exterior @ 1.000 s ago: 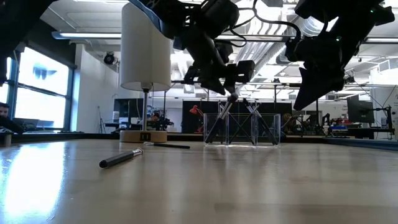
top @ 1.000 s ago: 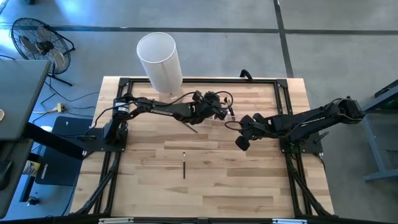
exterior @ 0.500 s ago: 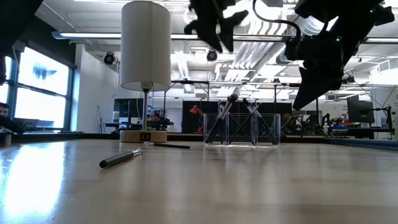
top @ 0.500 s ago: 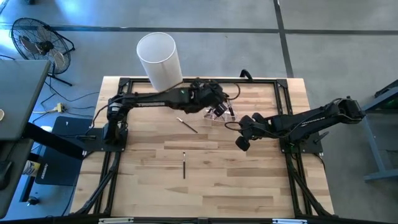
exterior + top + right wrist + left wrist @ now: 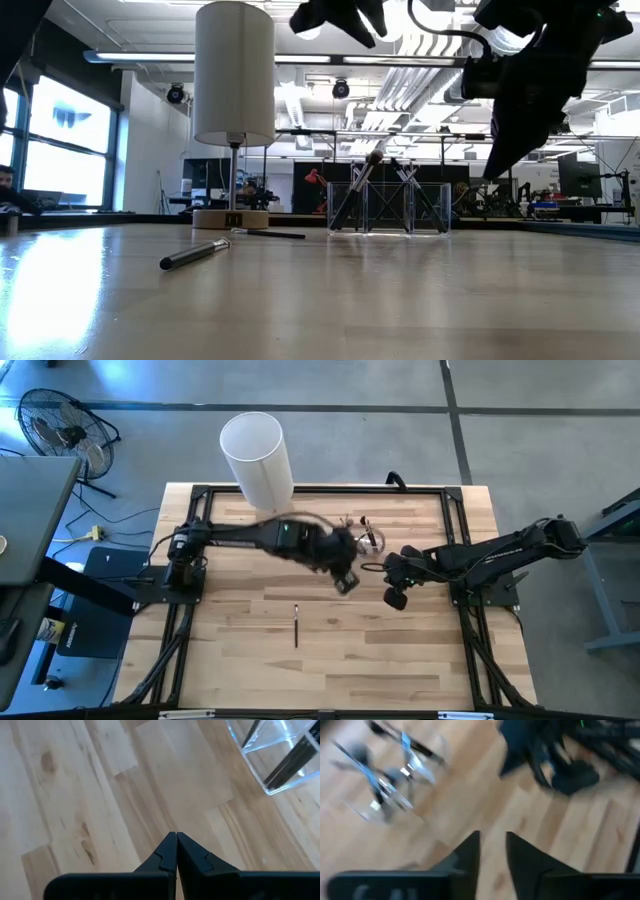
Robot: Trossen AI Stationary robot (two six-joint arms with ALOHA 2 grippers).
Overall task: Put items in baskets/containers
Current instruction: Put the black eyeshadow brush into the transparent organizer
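Between picks: left gripper empty, fingers slightly parted, mid-table. Right gripper pinched closed, empty, waiting. Clear oblong plastic holder near far edge holds brushes. Next: thin dark brush toward near edge, needs descent and grasp.

Overhead: both your arms reach in toward the table's middle.

Your left gripper sits blurred near centre, just beside the clear holder. Your right gripper hangs close by. One brush lies alone nearer the front edge. A white cylinder stands at the far edge of the table.
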